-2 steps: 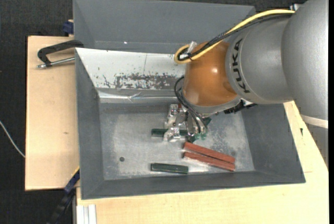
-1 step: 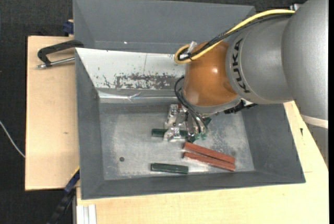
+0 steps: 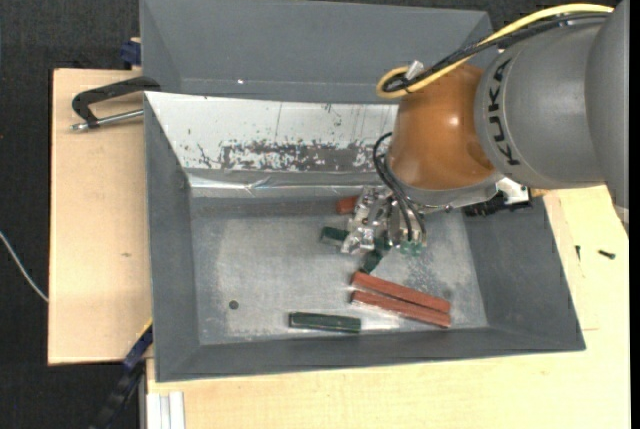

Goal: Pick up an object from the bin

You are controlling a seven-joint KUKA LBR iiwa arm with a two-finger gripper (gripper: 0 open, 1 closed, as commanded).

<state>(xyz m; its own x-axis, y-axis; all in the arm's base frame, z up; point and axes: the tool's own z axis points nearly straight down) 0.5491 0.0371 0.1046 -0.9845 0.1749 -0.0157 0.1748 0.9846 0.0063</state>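
The grey bin (image 3: 170, 217) takes the arm (image 3: 560, 107) from the right, its gripper (image 3: 385, 229) low over the middle of the floor, toward the back wall; how the jaws stand cannot be told. Two red-brown sticks (image 3: 400, 299) lie just in front of it; a dark green pen (image 3: 325, 322) lies near the front wall; a small dark green bit (image 3: 335, 235) sits just beside the gripper's left.

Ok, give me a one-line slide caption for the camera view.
KUKA gripper low in the grey bin, at small dark green pieces, red-brown sticks nearby.
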